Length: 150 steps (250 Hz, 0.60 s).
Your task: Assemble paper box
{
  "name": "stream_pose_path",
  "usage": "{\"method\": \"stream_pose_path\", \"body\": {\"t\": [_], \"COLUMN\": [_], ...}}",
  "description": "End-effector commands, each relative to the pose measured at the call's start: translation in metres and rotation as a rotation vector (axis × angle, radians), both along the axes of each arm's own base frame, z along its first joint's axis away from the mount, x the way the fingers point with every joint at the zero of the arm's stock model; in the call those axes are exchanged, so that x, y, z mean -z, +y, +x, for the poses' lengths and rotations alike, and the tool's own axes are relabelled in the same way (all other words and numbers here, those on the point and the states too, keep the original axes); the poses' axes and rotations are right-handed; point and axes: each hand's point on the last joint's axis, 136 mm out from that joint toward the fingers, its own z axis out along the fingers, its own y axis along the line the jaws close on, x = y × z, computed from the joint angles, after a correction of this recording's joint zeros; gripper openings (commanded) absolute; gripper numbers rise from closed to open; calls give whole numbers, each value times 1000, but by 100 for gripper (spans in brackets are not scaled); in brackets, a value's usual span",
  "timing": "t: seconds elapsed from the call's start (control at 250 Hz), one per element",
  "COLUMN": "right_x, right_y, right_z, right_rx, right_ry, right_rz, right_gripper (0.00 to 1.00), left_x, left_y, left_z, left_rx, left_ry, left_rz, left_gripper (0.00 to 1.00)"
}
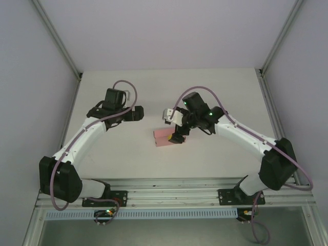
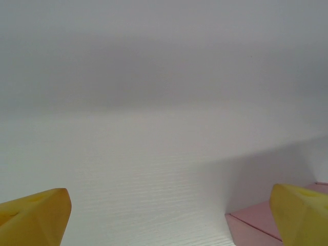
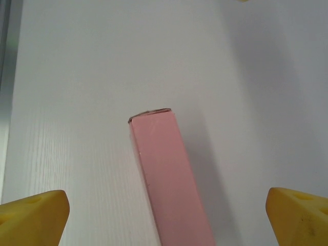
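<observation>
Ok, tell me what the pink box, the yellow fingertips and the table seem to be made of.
Paper box: thin matte pink card, judging by its crisp folded end edge. Yellow fingertips: dull moulded plastic or rubber; the look leaves it open. Table: white board with faint wood-grain lines, probably laminate.

You have a white table with one pink paper box lying on it, just below the frame's centre.

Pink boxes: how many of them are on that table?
1. The pink box lies near the middle of the table, partly under the right gripper. A small second one could hide beneath that gripper.
</observation>
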Motion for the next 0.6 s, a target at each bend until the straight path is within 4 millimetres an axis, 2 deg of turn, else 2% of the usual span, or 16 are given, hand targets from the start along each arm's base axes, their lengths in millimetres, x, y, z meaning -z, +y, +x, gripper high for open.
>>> {"method": "stream_pose_path", "body": {"t": [0.0,0.084,0.172,0.308,0.595], "right_x": [36,44,49,57,90], "right_y": [-18,-20,-23,-16,-9], "right_z": [-20,-15,-5,7,13], "right_rx": [-171,-207,-207,-207,-213], "right_ry": [60,63,62,48,40], "right_rz": [-226,-308,-385,-449,-589], "right_gripper": [100,100,100,99,96], "left_x": [2,4,5,12,18], "left_y": [16,24,23,26,33], "left_z": [-7,-10,-12,-14,-21], "left_rx": [-20,-45,-43,-62,-80], "left_ry": [3,8,21,26,34], "left_rz": [53,60,35,36,32], "left_gripper": [100,100,100,100,100]}}
